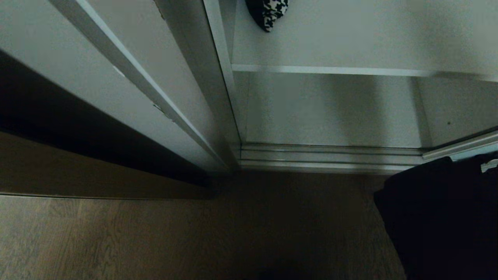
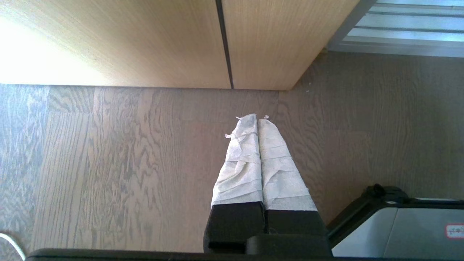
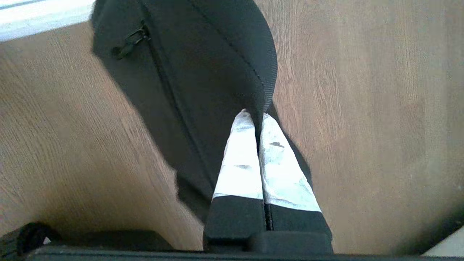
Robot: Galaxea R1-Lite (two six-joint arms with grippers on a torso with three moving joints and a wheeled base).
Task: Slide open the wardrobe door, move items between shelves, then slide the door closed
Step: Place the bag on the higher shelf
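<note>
A: Looking at my right wrist view, the right gripper (image 3: 253, 117) has its two taped fingers (image 3: 241, 159) pinched together on the edge of the black bag (image 3: 188, 72). The bag hangs from the fingertips above the wood floor (image 3: 362, 108), its zip pull showing on the far side.

B: And from the head?

A: I see the bag as a dark mass (image 1: 439, 217) at the lower right, just in front of the wardrobe's bottom track (image 1: 330, 157). The right gripper itself I cannot make out there.

B: Counts?

A: One bag. One houndstooth cloth (image 1: 268, 13), lying on the upper shelf (image 1: 330, 70) at the top edge of view, well apart from the bag. Two shelves show: that one and the bottom board (image 1: 330, 116) beneath it. One sliding door (image 1: 463, 146), its panel and frame showing at the left.

B: The other arm?

A: My left gripper (image 2: 257, 121) is parked over the floor, fingers together, holding nothing.
</note>
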